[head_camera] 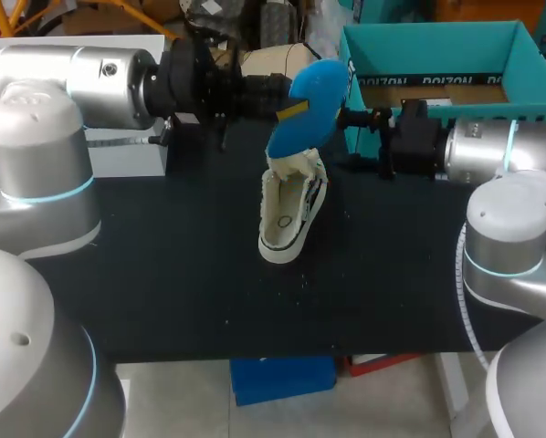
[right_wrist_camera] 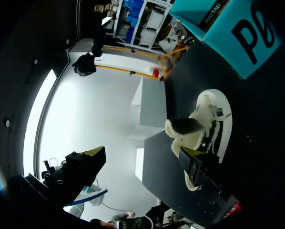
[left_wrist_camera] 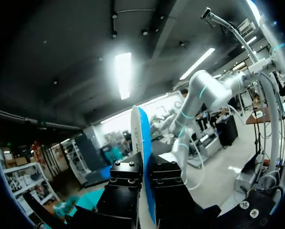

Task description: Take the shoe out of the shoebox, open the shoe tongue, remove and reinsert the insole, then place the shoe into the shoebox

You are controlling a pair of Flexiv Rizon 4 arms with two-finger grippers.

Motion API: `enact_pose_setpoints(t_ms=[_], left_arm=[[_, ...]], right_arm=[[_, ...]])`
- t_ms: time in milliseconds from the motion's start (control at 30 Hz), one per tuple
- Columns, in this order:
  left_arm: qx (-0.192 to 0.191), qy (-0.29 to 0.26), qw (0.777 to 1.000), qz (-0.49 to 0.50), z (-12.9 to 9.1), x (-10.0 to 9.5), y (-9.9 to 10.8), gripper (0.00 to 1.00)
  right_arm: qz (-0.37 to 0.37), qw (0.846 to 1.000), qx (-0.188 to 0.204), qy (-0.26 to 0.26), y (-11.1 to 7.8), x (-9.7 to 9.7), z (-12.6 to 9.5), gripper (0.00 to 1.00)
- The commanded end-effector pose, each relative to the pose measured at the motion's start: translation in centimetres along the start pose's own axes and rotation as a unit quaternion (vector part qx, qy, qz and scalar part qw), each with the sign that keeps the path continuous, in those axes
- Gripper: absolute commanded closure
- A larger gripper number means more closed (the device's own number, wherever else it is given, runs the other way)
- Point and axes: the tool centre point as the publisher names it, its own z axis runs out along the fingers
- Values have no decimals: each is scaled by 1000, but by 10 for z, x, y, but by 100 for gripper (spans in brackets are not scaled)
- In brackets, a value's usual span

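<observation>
Judging from how things lie, the insole step of the task is in hand, though whether the insole (head_camera: 323, 87) is being drawn out or fed back in cannot be told. The insole is clamped edge-on between the fingers of the left claw (left_wrist_camera: 145, 179), which is closed tight on it. It is held raised and slanted over the shoe (head_camera: 289, 214), its lower end well above the shoe's opening, presumably so that it lines up with the shoe's length. The shoe is set on its sole on the black tabletop (head_camera: 163, 255), opening upward, near the middle and just in front of the teal shoebox (head_camera: 428, 46). It has thus been taken out of the box, and the box is left near for the final placing. The right claw (right_wrist_camera: 145, 153) is spread wide and has hold of nothing. One finger (right_wrist_camera: 194, 162) is seen over the shoe's collar and the other is well apart from the shoe. That finger only looks to be over the shoe, and is held up clear of it.
</observation>
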Motion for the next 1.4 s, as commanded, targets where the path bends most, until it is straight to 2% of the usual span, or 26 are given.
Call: enact_pose_setpoints(t_ms=[33, 133, 167, 200, 367, 433, 500, 533, 1100, 1167, 1200, 1267, 1300, 1400], left_arm=[[-82, -16, 988, 132, 0, 5, -8, 100], [-82, -16, 988, 132, 0, 5, -8, 100], [-77, -10, 982, 171, 1, 9, -12, 100], [-53, 2, 977, 207, 3, 15, -14, 100], [-11, 44, 944, 326, 4, 50, -3, 100], [19, 63, 929, 365, 2, 65, 3, 100], [26, 80, 914, 398, -1, 79, 10, 100], [28, 88, 911, 401, -5, 88, 17, 100], [28, 88, 911, 401, -5, 88, 17, 100], [37, 104, 892, 438, 0, 101, 25, 100], [54, 106, 880, 459, 2, 112, 32, 100], [47, 121, 860, 494, 1, 127, 42, 100], [55, 117, 859, 495, 0, 131, 49, 100], [34, 125, 845, 519, -6, 144, 63, 100]], right_arm=[[0, 1000, -1, 0, 0, 0, 1, 0], [0, 1000, -1, 0, 0, 0, 1, 0], [0, 1000, -1, 0, 0, 0, 1, 0], [0, 1000, -1, 0, 0, 0, 1, 0], [0, 1000, -1, 0, 0, 0, 1, 0], [0, 1000, -1, 0, 0, 0, 1, 0], [0, 1000, -1, 0, 0, 0, 1, 0], [0, 1000, -1, 0, 0, 0, 1, 0], [0, 1000, -1, 0, 0, 0, 1, 0], [0, 1000, -1, 0, 0, 0, 1, 0], [0, 1000, -1, 0, 0, 0, 1, 0], [0, 1000, -1, 0, 0, 0, 1, 0], [0, 1000, -1, 0, 0, 0, 1, 0], [0, 1000, -1, 0, 0, 0, 1, 0]])
